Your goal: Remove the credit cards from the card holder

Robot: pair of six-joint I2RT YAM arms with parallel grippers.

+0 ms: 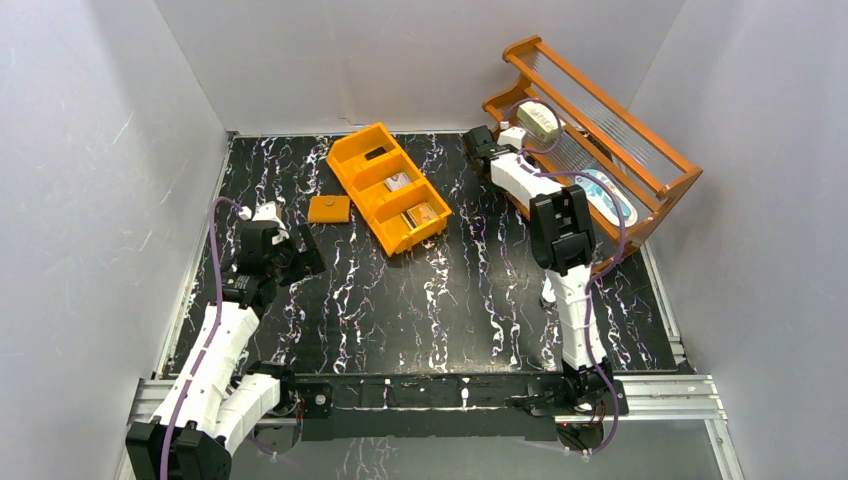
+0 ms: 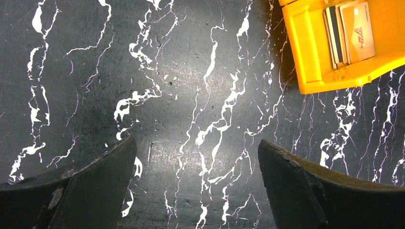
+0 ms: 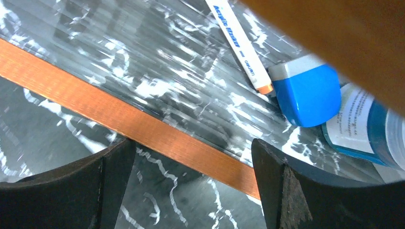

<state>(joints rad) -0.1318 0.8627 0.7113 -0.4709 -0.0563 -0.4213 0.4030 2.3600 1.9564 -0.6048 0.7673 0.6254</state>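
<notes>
Card holder [image 1: 329, 208] lies folded on the surface [image 1: 450, 300], just beside the orange bin [image 1: 364, 203], long axis 9-to-3. My left fingers [image 1: 308, 252], wide and empty, are nearer; it sits at their 1 o'clock. Right fingers [image 1: 478, 145] wide too.

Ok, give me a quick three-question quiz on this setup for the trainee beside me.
1. True or false: the card holder lies on the table, to the left of the orange bin.
2. The left tool is: A) open above bare table; B) shut on a card; C) shut on the holder.
3. Which tool is over at the wooden rack?
Key: 1 true; 2 A; 3 the right tool.
</notes>
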